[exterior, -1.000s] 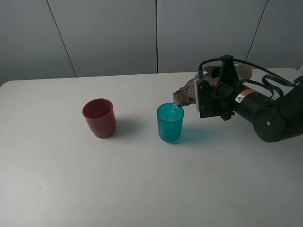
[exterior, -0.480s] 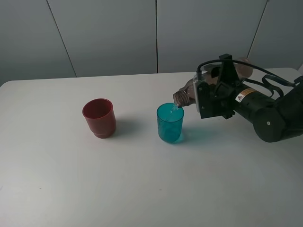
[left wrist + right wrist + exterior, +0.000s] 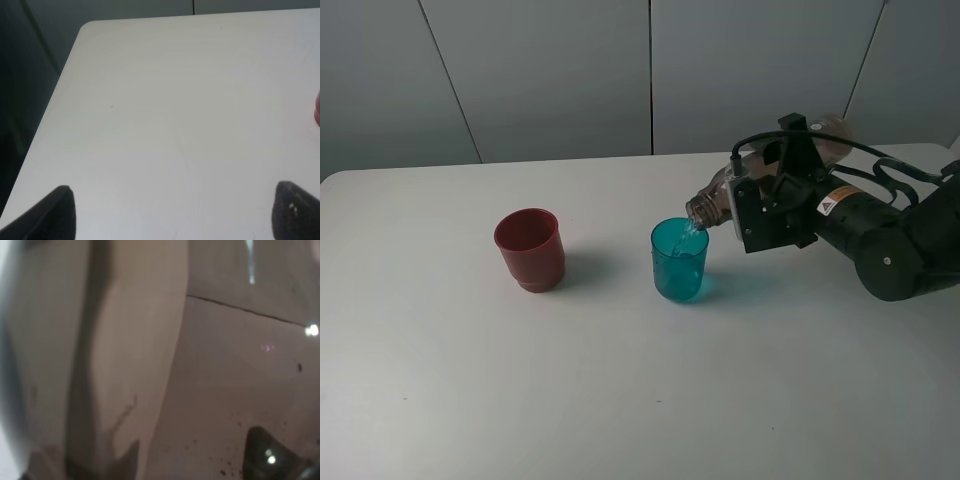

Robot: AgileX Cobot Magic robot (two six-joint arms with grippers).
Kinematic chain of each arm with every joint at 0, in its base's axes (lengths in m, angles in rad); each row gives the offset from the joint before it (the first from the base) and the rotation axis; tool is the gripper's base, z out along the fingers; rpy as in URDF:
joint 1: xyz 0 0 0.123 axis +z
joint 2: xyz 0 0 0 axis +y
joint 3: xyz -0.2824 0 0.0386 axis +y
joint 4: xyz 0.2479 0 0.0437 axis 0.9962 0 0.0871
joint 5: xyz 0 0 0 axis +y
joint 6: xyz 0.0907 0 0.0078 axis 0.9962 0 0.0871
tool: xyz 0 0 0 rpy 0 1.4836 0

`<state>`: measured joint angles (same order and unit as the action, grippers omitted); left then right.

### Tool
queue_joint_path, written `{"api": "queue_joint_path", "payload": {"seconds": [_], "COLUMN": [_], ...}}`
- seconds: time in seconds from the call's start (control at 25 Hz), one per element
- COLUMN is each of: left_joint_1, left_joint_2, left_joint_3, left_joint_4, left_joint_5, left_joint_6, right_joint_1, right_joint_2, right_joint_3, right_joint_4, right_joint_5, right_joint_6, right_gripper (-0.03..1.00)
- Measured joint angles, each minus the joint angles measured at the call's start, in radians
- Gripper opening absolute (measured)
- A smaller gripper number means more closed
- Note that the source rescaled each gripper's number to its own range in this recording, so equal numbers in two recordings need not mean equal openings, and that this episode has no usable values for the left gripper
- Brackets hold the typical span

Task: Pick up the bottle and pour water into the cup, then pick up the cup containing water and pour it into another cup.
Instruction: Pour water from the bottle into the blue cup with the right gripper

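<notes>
The smoky grey-brown bottle (image 3: 712,203) is tilted with its open neck down, over the rim of the teal cup (image 3: 679,262). A thin stream of water runs into the cup, which holds some water. My right gripper (image 3: 767,200) is shut on the bottle's body, right of the teal cup. The right wrist view is filled by the bottle's brown wall (image 3: 150,365). The dark red cup (image 3: 530,249) stands upright left of the teal cup, and its edge shows in the left wrist view (image 3: 317,107). My left gripper (image 3: 175,200) is open and empty over bare table.
The white table (image 3: 620,380) carries only the two cups. Its left edge and rounded far corner (image 3: 85,30) show in the left wrist view. Grey wall panels (image 3: 560,70) stand behind the table's far edge.
The bottle's base has risen, so it tilts more steeply over the teal cup. The right gripper has rotated with it. Both cups stay in place.
</notes>
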<state>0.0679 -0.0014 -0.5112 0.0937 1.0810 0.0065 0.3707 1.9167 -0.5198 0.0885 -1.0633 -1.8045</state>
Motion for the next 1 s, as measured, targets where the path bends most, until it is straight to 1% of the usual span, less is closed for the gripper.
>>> {"api": "queue_joint_path", "payload": {"seconds": [0.2, 0.44, 0.64, 1.0], "left_joint_1": [0.0, 0.0, 0.0, 0.0], "left_joint_2": [0.0, 0.0, 0.0, 0.0], "left_joint_3": [0.0, 0.0, 0.0, 0.0], "left_joint_4": [0.0, 0.0, 0.0, 0.0], "left_joint_5": [0.0, 0.0, 0.0, 0.0], "left_joint_6": [0.0, 0.0, 0.0, 0.0], "right_joint_1": [0.0, 0.0, 0.0, 0.0], "right_joint_2": [0.0, 0.0, 0.0, 0.0], "right_joint_3": [0.0, 0.0, -0.004, -0.02], "right_joint_4": [-0.004, -0.038, -0.045, -0.089], "right_joint_5": [-0.031, -0.052, -0.053, -0.06], "right_joint_6": [-0.015, -0.044, -0.092, -0.126], "right_gripper": [0.0, 0.0, 0.0, 0.0]}}
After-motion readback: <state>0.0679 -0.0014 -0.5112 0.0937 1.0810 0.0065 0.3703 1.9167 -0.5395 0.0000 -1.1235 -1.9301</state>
